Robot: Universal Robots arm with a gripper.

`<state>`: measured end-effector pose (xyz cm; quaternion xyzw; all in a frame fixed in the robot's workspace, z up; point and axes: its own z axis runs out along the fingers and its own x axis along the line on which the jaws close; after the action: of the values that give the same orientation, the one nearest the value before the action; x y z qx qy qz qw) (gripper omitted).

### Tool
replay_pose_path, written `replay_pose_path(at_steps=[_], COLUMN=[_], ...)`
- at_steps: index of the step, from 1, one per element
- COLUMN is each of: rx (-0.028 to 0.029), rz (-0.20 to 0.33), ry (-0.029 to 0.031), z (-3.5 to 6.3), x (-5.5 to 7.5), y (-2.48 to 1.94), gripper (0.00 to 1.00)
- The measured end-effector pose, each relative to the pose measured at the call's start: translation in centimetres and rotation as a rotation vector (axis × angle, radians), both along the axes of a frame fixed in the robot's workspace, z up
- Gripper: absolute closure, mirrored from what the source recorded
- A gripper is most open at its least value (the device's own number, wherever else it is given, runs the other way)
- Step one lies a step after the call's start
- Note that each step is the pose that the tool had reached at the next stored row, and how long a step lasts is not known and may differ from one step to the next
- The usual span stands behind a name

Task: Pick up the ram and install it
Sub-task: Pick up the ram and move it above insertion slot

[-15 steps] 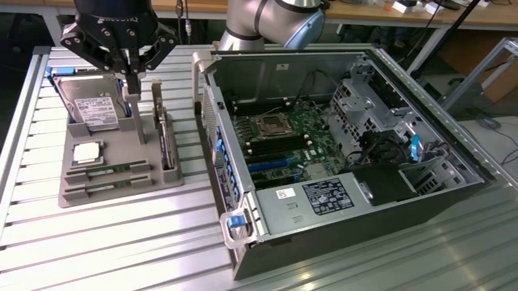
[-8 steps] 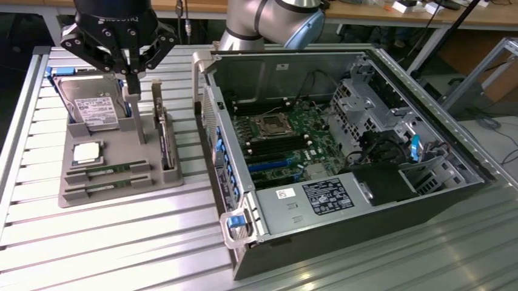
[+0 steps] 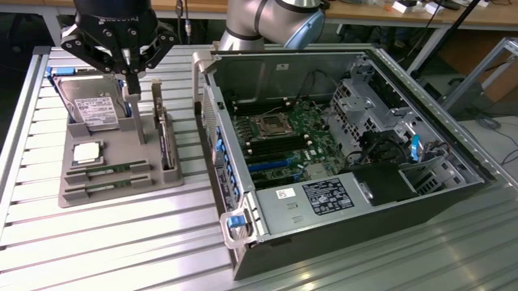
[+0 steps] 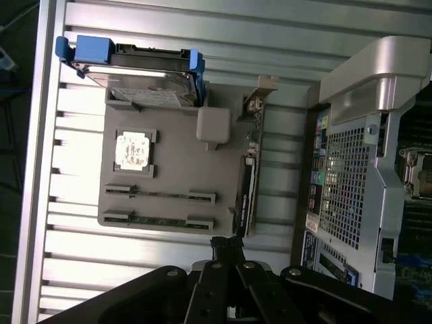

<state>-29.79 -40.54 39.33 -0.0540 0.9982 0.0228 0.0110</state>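
Two green ram sticks lie in the slots of the grey tray (image 3: 121, 194), at its front end: one ram (image 3: 105, 172) (image 4: 159, 194) and a second ram (image 3: 104, 187) (image 4: 159, 221) beside it. My gripper (image 3: 132, 90) (image 4: 227, 247) hangs above the tray's back half, next to the hard drive, well clear of both sticks. Its fingers are shut together with nothing between them. The open computer case (image 3: 242, 242) stands on the exterior view's right, its motherboard (image 3: 283, 148) exposed.
On the tray also sit a silver hard drive (image 3: 96, 109) (image 4: 145, 91) in a blue bracket, a square processor chip (image 3: 87, 153) (image 4: 133, 150) and an upright expansion card (image 3: 166, 145) (image 4: 246, 196). The slatted metal table (image 3: 121, 242) surrounds them.
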Motion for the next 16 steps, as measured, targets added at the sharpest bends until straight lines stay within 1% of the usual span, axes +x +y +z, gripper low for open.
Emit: replay_pose_path(at_steps=[16], rx=[0.0], rz=[0.08], ry=[0.0], z=[0.0], x=[0.0], y=[0.0], gripper=[0.9])
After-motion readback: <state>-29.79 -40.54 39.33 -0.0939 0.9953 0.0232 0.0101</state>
